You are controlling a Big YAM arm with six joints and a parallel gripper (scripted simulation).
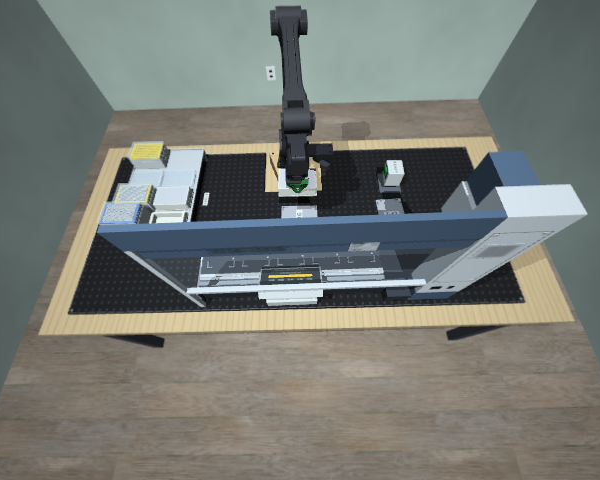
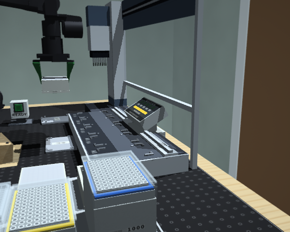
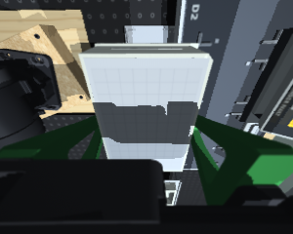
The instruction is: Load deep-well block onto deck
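- Deep-well block B83 (image 3: pixel 146 93) hangs in the hand (image 3: pixel 146 146), well above the table, its sealed white top facing up; the green fingers (image 2: pixel 37 68) are clamped on its two long sides and stand wide because the block fills them.
- Its long axis runs straight out ahead of the hand, along the row of deck positions; whether the label end faces that way I cannot tell.
- In the wrist view the engraved D2 (image 3: pixel 195 8) lies ahead and slightly to the right of the block, so the carry looks to need a forward reach with a small sideways shift, then a level descent between the corner brackets (image 2: pixel 96 144).
- Below sits the regrip nest RG (image 1: pixel 298 211), on the black perforated table (image 1: pixel 228 180).
- Farther off stand the SHELF (image 1: pixel 196 178), the READY key (image 2: pixel 19 108) and grey-green walls.
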